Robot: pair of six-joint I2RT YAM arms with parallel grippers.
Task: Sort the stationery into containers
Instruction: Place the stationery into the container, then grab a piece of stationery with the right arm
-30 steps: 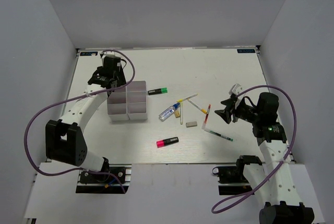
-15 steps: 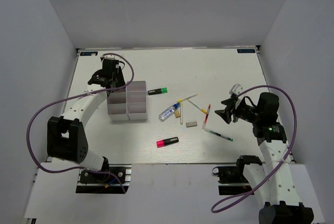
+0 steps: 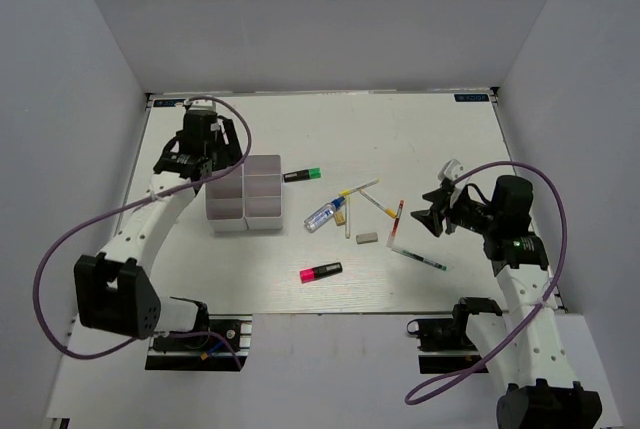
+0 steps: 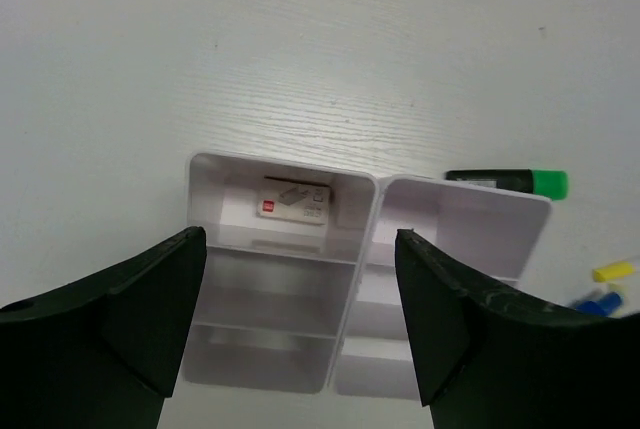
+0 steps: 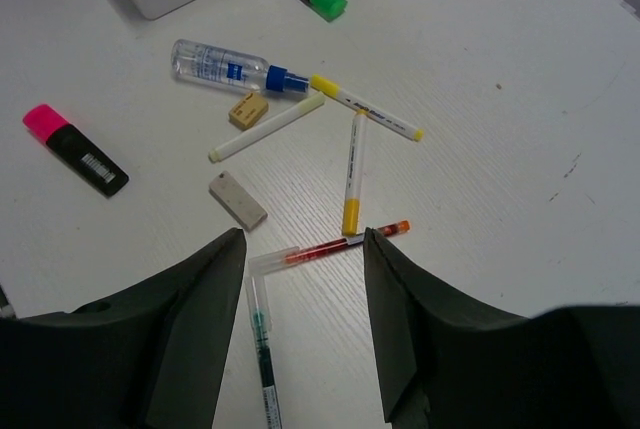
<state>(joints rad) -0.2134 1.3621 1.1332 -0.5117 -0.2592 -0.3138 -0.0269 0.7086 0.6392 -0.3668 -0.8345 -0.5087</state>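
Left claw now further left by tray, open; right claw open too.

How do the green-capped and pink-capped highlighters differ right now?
The green-capped highlighter lies just right of the tray's far corner. The pink-capped highlighter lies on its own, closer to the near edge of the table. In the top view the green cap points right, while the pink cap points left. Both have black bodies, lie flat, and sit outside the tray.
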